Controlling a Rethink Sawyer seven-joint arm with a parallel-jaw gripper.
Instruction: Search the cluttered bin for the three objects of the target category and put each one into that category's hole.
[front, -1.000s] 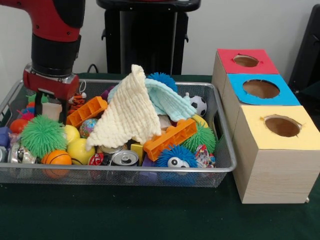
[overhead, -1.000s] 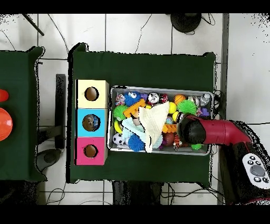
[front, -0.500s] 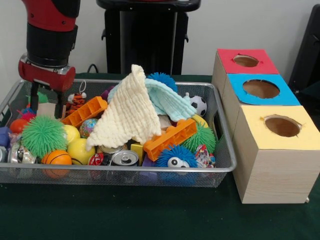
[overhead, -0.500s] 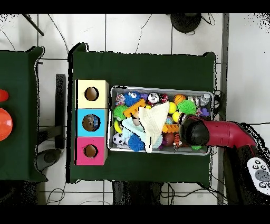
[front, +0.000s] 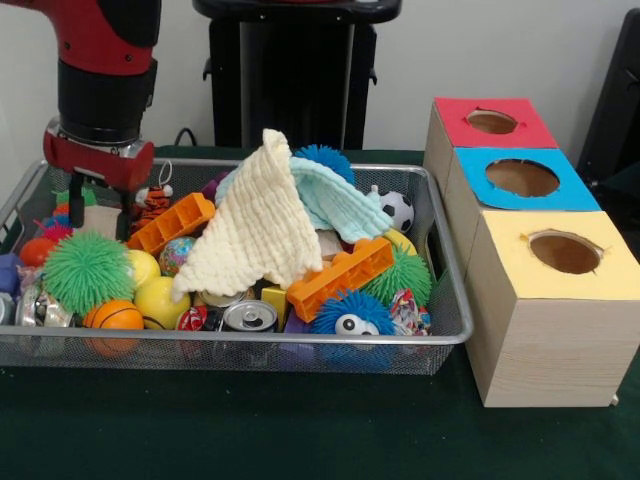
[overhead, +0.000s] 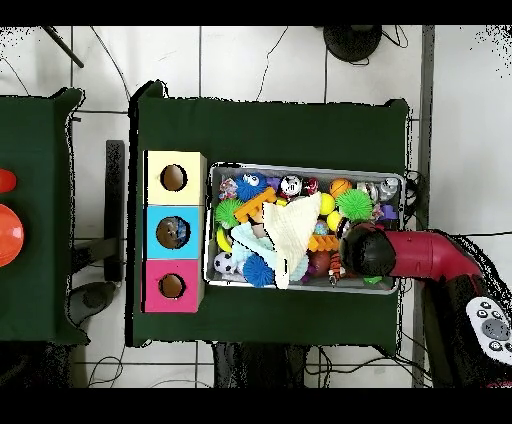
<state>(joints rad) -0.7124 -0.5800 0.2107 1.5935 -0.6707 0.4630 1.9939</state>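
The wire-mesh bin (front: 440, 330), beside the three holed boxes (front: 540, 250), is crowded with toys. The gripper (front: 98, 212) is held open and empty over its end farthest from the boxes. A neighbouring orange block (front: 175, 222) could be snagged because items are packed tightly.

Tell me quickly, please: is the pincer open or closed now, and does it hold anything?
Pincer: open and empty, its two fingers apart above the toys at the end of the wire bin.

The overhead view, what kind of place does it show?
Probably a robotics lab: a red robot arm over a wire mesh bin of toys, wooden boxes with coloured holed tops, and cables on a tiled floor.
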